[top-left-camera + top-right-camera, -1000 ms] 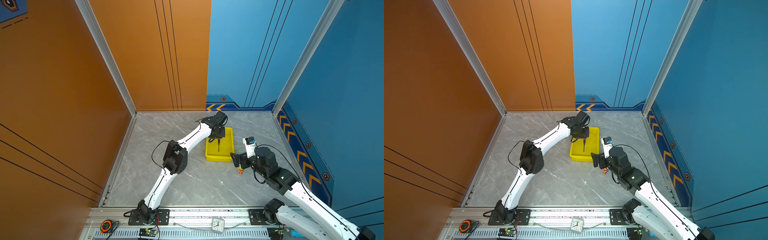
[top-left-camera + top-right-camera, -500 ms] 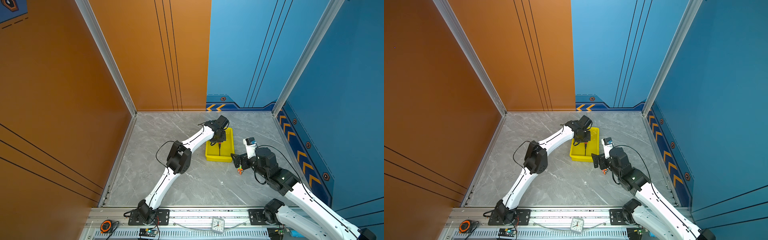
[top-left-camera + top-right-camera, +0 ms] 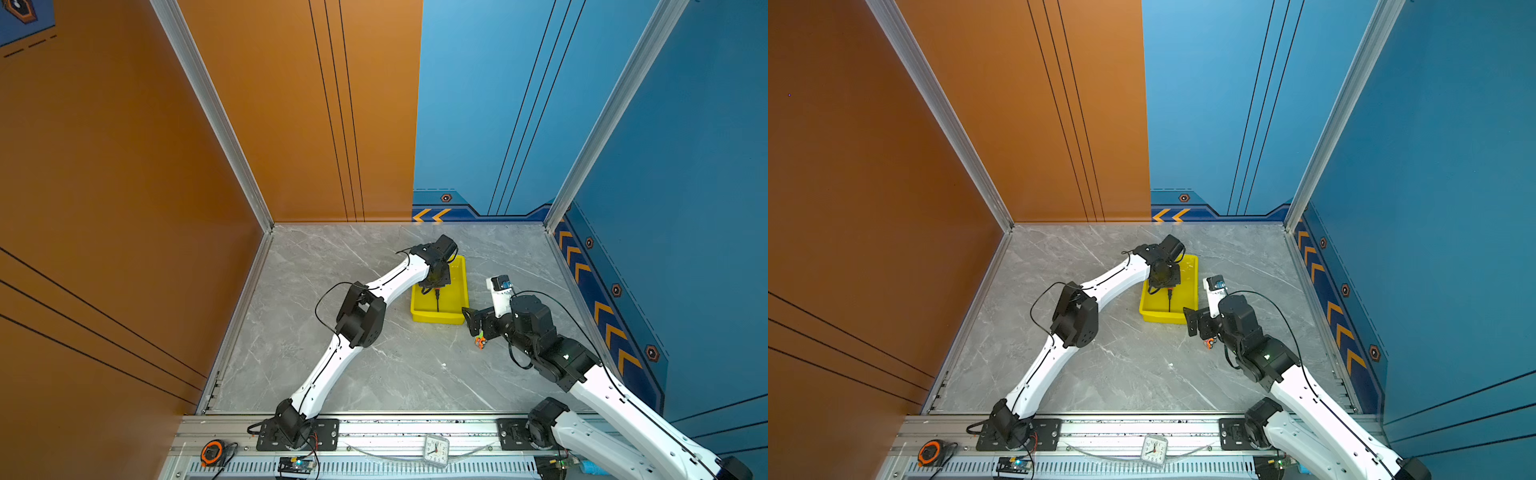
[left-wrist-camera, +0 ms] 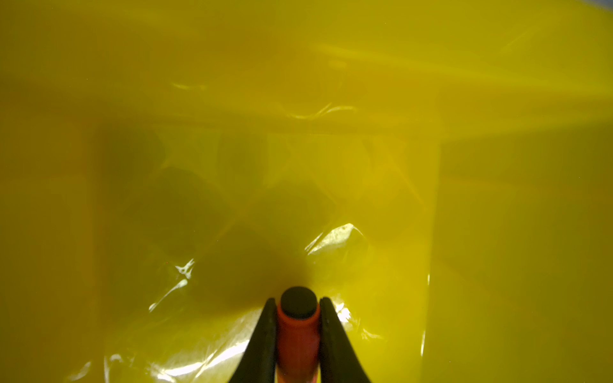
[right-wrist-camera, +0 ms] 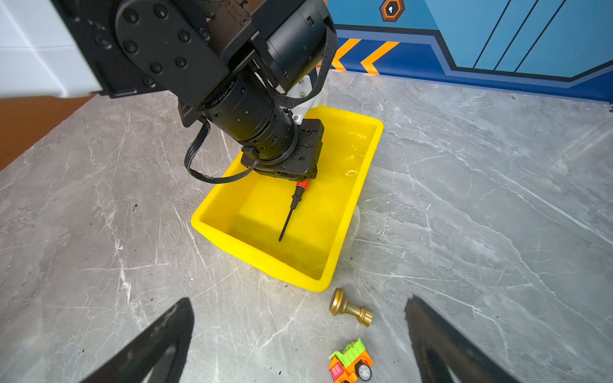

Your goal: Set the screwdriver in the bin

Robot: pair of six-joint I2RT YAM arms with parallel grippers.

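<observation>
Left gripper [image 3: 436, 287], centre of a top view, points down, jaws clamped; right gripper [image 3: 473, 322], lower right, gapes wide.

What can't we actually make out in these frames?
- Right wrist view: whether the tip of the screwdriver touches the floor of the bin; the angle leaves it unclear.
- Left wrist view: the shaft is cut off by the bottom edge; only the handle in the shut left end effector shows; bin interior blurred.
- Top views: brass piece not findable, likely behind the right arm; toy truck too small for detail.
</observation>
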